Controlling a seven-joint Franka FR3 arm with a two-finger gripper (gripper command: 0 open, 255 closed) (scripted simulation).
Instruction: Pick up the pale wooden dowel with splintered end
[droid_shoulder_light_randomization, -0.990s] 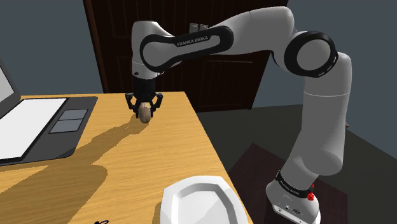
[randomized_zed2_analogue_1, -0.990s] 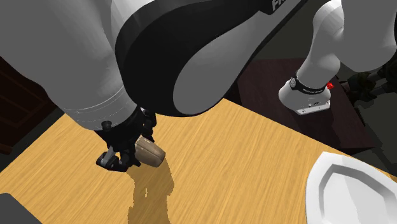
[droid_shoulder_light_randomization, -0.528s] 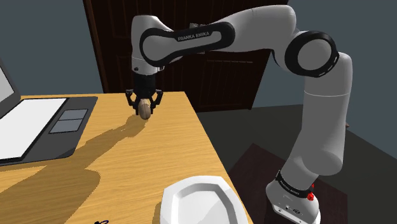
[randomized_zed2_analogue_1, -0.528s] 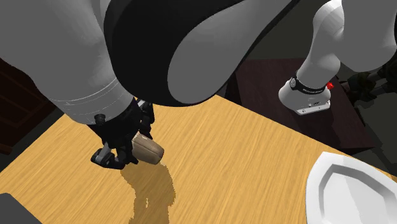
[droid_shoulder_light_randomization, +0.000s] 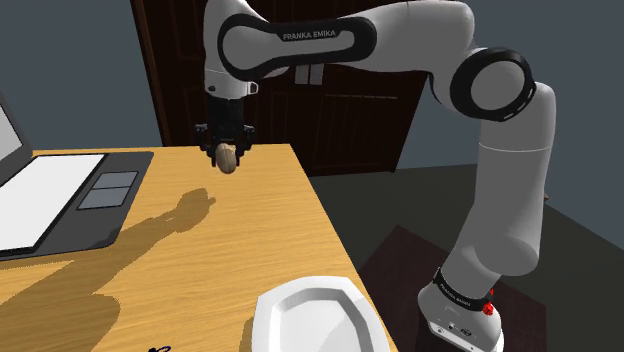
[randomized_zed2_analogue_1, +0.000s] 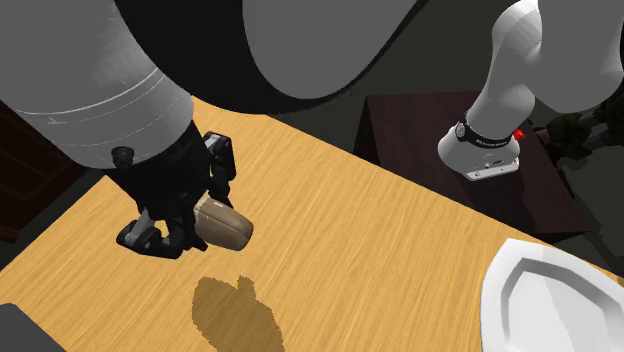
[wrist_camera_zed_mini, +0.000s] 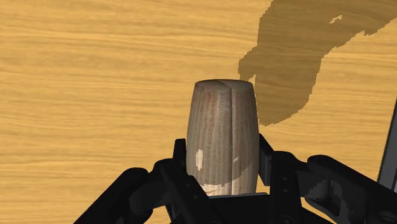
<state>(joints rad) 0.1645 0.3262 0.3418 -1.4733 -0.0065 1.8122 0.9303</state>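
Observation:
A short pale wooden dowel hangs well above the wooden table, clasped by my black gripper near the table's far edge in the shoulder view. From the second exterior view the dowel juts sideways out of the gripper, its shadow lying on the table below. Through the wrist view the dowel stands between my two fingers, which press on its sides, gripper shut on it. The end inside the hand is hidden.
An open laptop lies at the shoulder view's left. A white plate sits near the table's front edge, plate again at the second exterior view's right. A dark wooden door stands behind the table. The arm's stand rests on a dark box.
The gripper has risen steadily with the dowel in it, lifting it from the tabletop. Its shadow has separated from it and slid toward the table's front.

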